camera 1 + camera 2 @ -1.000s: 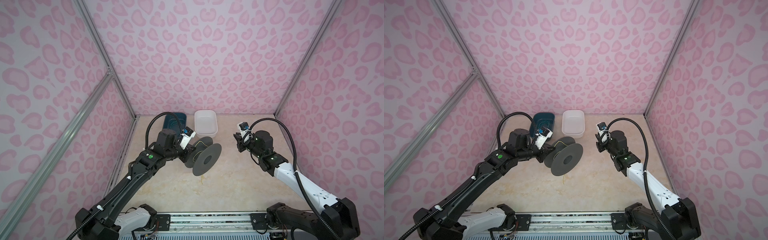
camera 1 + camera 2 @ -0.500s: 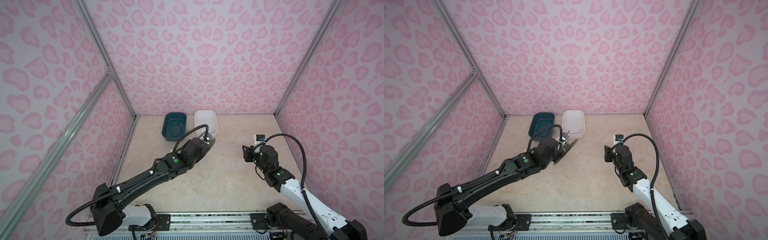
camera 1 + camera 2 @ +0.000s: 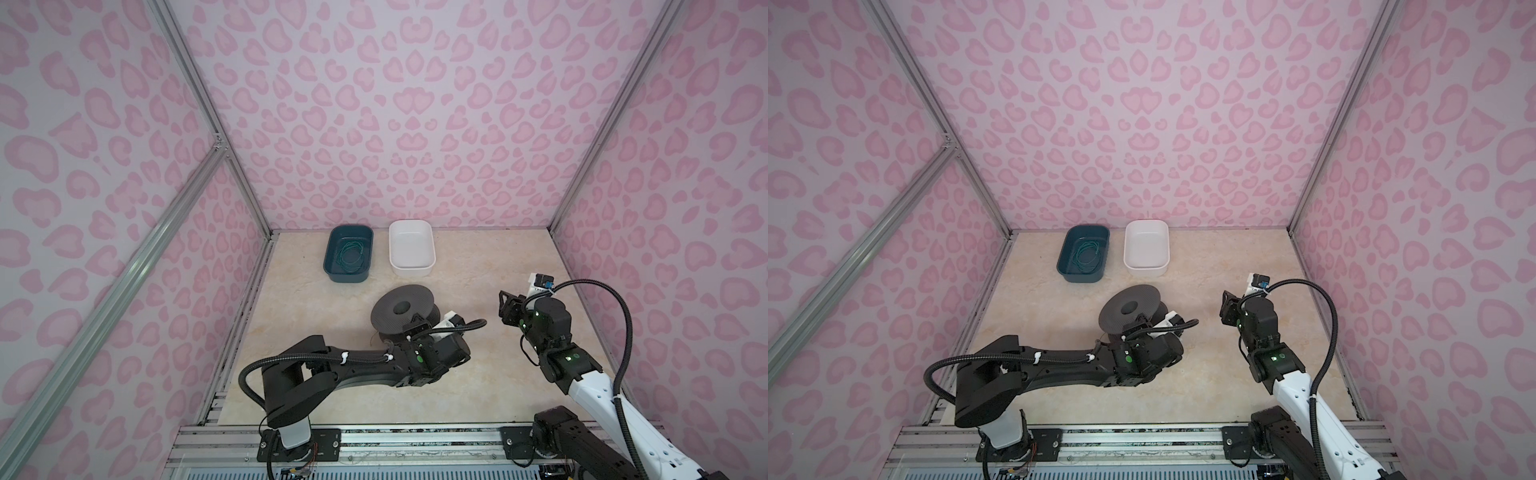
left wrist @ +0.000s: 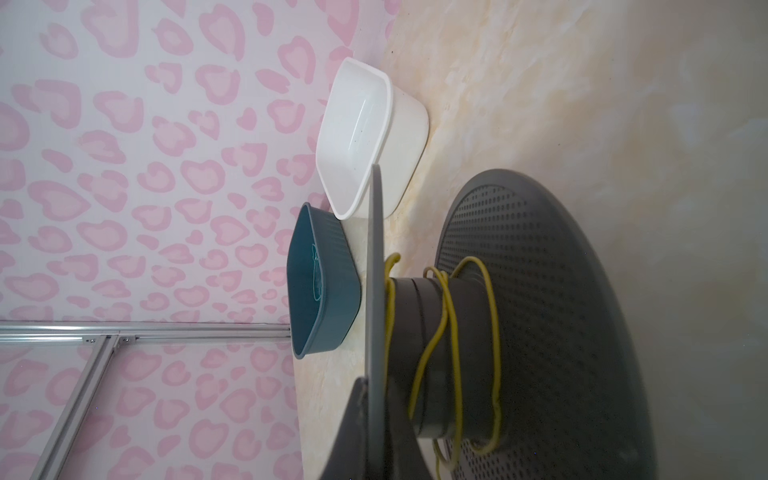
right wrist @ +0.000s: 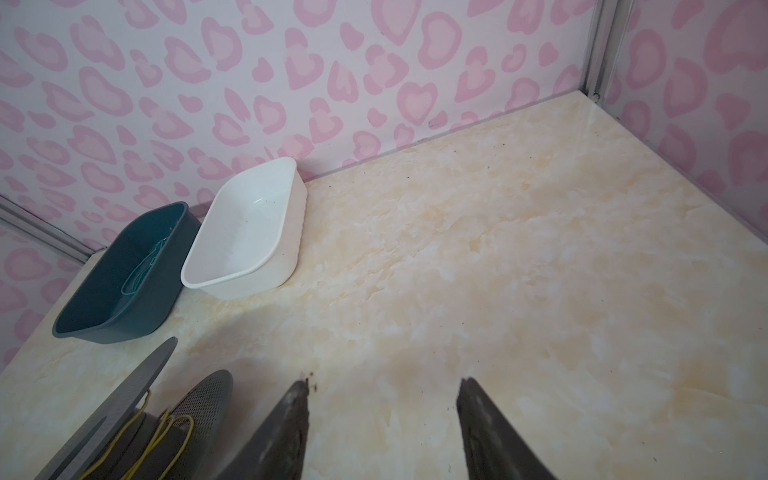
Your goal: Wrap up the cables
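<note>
Yellow wire [image 4: 494, 340] lies in a few slack turns round the spool [image 3: 401, 309] hub, mid worktop [image 3: 478, 266]. Winding looks partly done, loops need tightening. Left hand [image 4: 372, 399] pinches the spool flange. Right hand [image 5: 384, 382] is spread and empty, right of the spool. Green wire [image 3: 351, 257] is still in the far teal bin [image 3: 330, 257].

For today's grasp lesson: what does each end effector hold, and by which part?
Left end effector pinches the spool by one disc's rim; right end effector is open, empty.

A robot lab cell: pink patterned panels [image 3: 395, 104] in aluminium framing [image 3: 219, 143] enclose the tabletop [image 3: 478, 266].
</note>
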